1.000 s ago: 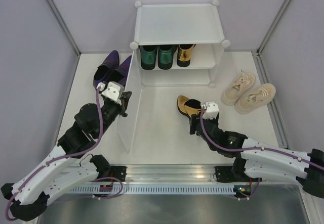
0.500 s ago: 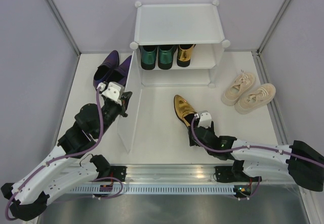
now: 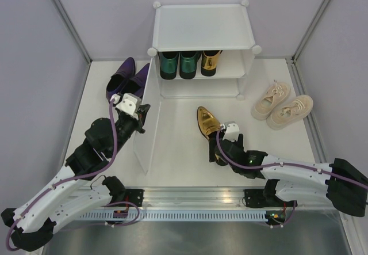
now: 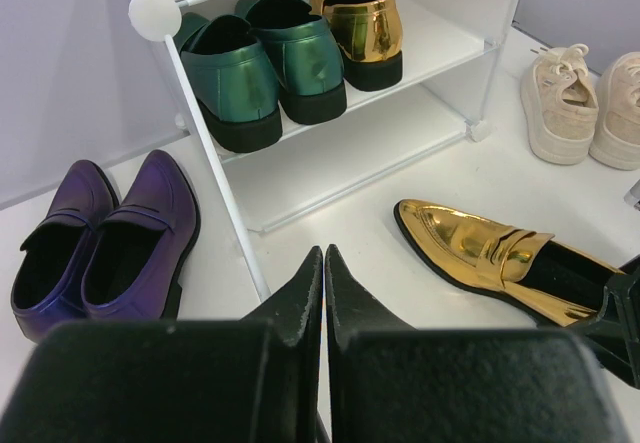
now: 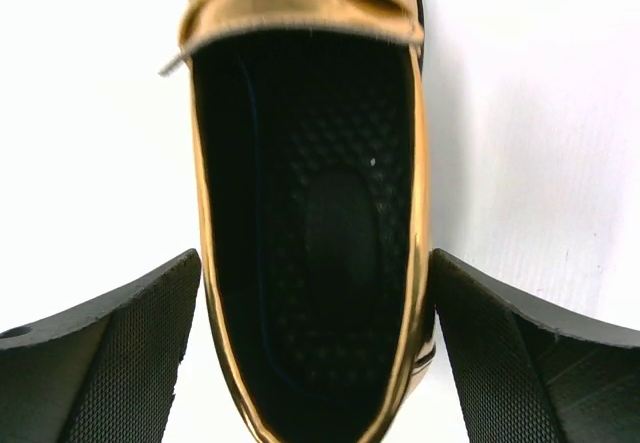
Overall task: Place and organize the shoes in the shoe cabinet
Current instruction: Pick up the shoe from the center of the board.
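1. Cabinet position: you will find the shoe cabinet (image 3: 201, 27) at the far middle of the table (image 3: 178, 157). Its front faces the arms, and its door panel (image 3: 145, 122) is swung out towards them from the cabinet's left front corner.
2. Upper tier: the green loafers (image 3: 178, 64) stand side by side at the left of this shelf, heels outward. One gold loafer (image 3: 210, 62) stands just beside them on the right, also heel outward.
3. Loose gold loafer (image 3: 206, 122): it lies on the table in front of the cabinet, right of the door panel. Its toe points back towards the cabinet.
4. Right gripper (image 5: 312, 283): its jaws are spread and straddle the heel end of the loose gold loafer. One of the fingers (image 5: 110, 353) lies along each side of the shoe. You cannot tell from the wrist view whether the pads press the shoe's sides.
5. Left gripper (image 4: 324, 273): its jaws are clenched, tip against tip, with nothing seen between them. It is held above the door panel, over the panel's top edge.
6. Purple shoes (image 3: 123, 76): this pair lies on the table left of the cabinet, beyond the door panel, toes pointing away from the arms.
7. Beige sneakers (image 3: 282, 106): this pair lies on the table right of the cabinet, well apart from the loose gold loafer.
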`<state>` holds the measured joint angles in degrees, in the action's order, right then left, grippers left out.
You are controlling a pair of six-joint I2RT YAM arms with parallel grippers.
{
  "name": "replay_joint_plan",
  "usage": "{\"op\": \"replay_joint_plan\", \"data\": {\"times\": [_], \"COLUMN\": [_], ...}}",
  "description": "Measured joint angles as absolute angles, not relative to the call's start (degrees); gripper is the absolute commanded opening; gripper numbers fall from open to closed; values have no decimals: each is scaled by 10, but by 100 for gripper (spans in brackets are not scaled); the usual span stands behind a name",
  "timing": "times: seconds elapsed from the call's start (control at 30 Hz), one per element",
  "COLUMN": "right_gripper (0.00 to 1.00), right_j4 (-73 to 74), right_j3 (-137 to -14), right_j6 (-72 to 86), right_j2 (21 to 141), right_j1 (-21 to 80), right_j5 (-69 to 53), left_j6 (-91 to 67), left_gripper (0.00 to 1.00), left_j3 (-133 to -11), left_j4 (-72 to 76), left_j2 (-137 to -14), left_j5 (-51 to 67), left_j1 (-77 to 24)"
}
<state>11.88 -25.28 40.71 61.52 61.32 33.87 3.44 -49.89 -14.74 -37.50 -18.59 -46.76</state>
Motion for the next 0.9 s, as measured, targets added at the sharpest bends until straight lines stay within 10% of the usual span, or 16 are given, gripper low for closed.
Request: {"op": "replay_joint_plan", "data": {"times": [0.47, 0.9], "right_gripper": [96, 19], "right_j4": [162, 136], "right_j3": [-326, -337], "right_j6": [422, 407], "right_j2": [721, 743], "right_j1": [602, 576], "right_j5": [359, 357], "left_j6": [35, 39], "left_gripper": [2, 2], "left_j3": [-498, -496], "left_j4": [-147, -147], "left_j2": [-375, -372], "left_j5": [-189, -195], "left_j1": [-471, -475]}}
